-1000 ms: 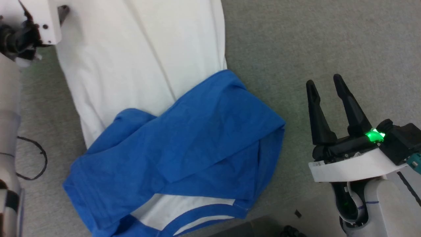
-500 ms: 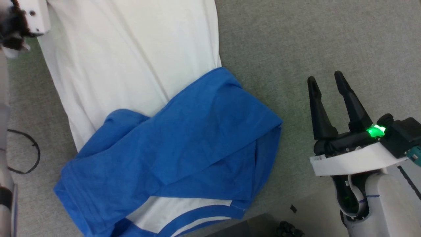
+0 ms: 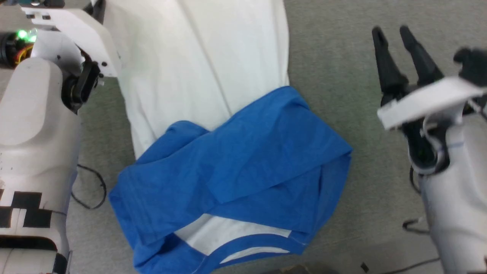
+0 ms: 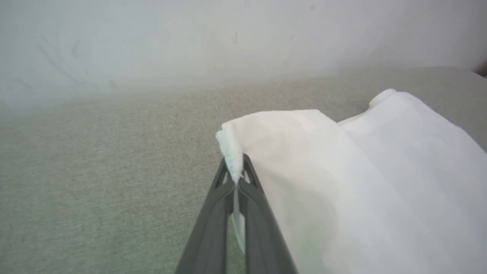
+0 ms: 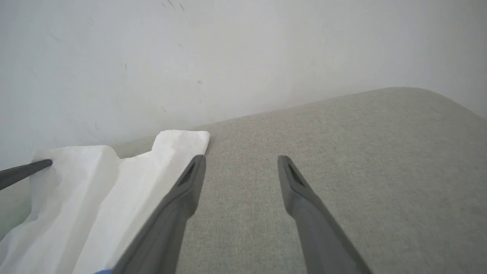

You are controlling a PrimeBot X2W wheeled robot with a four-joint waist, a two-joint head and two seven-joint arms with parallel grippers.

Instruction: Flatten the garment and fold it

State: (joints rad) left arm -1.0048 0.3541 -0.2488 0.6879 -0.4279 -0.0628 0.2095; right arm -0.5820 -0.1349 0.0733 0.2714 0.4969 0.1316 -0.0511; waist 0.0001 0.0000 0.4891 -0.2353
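Note:
The garment (image 3: 201,76) lies spread on the grey surface, its white body running away from me. Its blue sleeves (image 3: 247,163) are folded across the near end above the blue neckline band (image 3: 247,243). In the left wrist view my left gripper (image 4: 236,167) is shut on a far corner of the white cloth (image 4: 342,171), which stands slightly raised. My right gripper (image 3: 390,32) is open to the right of the garment, with nothing between its fingers. In the right wrist view that gripper (image 5: 241,160) hovers over bare surface beside the other far corner of the cloth (image 5: 182,140).
The grey fabric surface (image 3: 361,76) ends at a white wall (image 5: 228,57) just beyond the garment's far edge. A black cable (image 3: 91,190) loops beside my left forearm. Another cable (image 3: 414,224) lies near my right arm.
The head camera has shifted. My left gripper has shut on the white corner. My right gripper has moved forward along the garment's right side, still open.

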